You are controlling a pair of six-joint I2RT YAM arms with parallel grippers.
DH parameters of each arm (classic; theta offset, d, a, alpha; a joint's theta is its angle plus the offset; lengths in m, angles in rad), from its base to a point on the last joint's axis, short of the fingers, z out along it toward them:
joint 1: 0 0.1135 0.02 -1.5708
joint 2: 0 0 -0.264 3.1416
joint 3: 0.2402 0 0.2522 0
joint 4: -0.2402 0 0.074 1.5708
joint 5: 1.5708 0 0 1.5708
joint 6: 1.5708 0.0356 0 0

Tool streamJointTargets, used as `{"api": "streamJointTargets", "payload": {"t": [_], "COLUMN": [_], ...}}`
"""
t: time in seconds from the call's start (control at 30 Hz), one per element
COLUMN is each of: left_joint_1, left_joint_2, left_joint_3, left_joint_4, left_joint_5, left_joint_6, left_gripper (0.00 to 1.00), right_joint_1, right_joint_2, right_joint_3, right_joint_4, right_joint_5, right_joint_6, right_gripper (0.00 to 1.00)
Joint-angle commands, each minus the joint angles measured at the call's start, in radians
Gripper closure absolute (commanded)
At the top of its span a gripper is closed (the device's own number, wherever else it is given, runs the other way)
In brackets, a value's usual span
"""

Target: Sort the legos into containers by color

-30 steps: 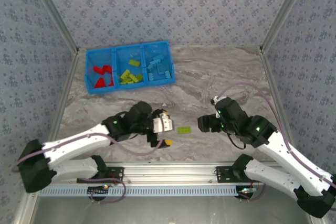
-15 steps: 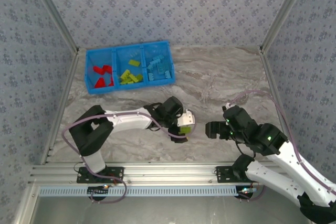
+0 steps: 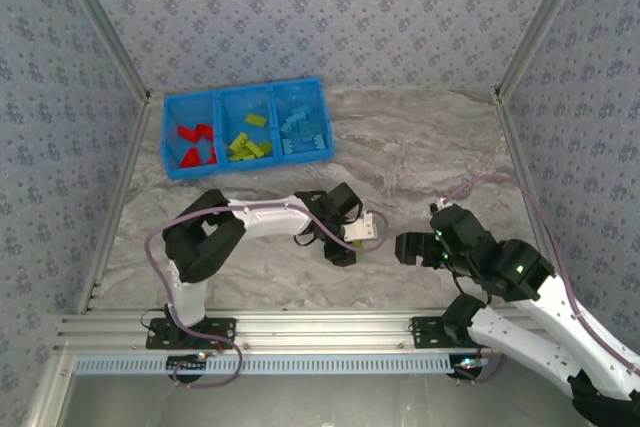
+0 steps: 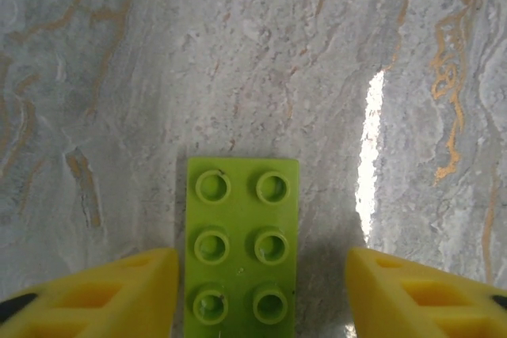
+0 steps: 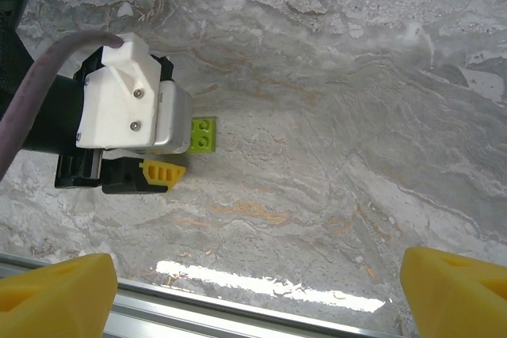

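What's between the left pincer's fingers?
A lime-green lego, flat and studs-up on the table, per the left wrist view. One finger is at its edge; bare table separates it from the other.

I am looking down on a grey, rust-veined marbled table (image 3: 430,147). Blue-grey patterned walls (image 3: 320,7) are enclosing its far and side edges, a metal rail (image 3: 320,325) is lining the near edge, and a glare streak (image 4: 370,156) is shining off it.
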Motion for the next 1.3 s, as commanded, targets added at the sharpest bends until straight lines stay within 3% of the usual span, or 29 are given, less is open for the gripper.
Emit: {"api": "streamJointTargets", "payload": {"t": [0.0, 0.13, 0.27, 0.47, 0.63, 0.83, 0.93, 1.03, 1.27], "left_joint_1": [-0.004, -0.006, -0.004, 0.067, 0.203, 0.465, 0.592, 0.698, 0.808], "left_joint_2": [0.027, 0.019, -0.041, -0.283, -0.486, -0.561, -0.525, -0.396, -0.028], "left_joint_3": [0.023, 0.01, -0.041, -0.21, -0.295, -0.229, -0.171, -0.026, 0.372], "left_joint_4": [-0.083, -0.081, -0.014, 0.257, 0.392, 0.366, 0.363, 0.281, 0.091], "left_joint_5": [-0.007, -0.028, -0.041, -0.041, -0.172, -0.296, -0.367, -0.384, -0.311], "left_joint_6": [0.028, 0.029, 0.013, -0.127, -0.319, -0.577, -0.703, -0.754, -0.793], "left_gripper": [0.56, 0.71, 0.71, 0.72, 0.72, 0.7, 0.7, 0.7, 0.67], "right_joint_1": [-0.004, -0.003, -0.005, -0.003, -0.003, -0.002, -0.003, -0.003, 0.0], "right_joint_2": [-0.006, -0.006, -0.006, -0.006, -0.005, 0.014, 0.026, 0.035, 0.038], "right_joint_3": [0.011, 0.019, 0.03, 0.045, 0.045, 0.042, 0.046, 0.048, 0.061], "right_joint_4": [-0.028, -0.025, -0.016, 0.015, 0.075, 0.11, 0.119, 0.126, 0.115], "right_joint_5": [0.024, 0.025, 0.027, 0.024, 0.016, 0.022, 0.018, 0.015, 0.012], "right_joint_6": [0.026, 0.033, 0.038, 0.036, 0.023, 0.023, 0.024, 0.026, 0.04], "right_gripper": [0.05, 0.05, 0.05, 0.05, 0.04, 0.04, 0.03, 0.03, 0.03]}}
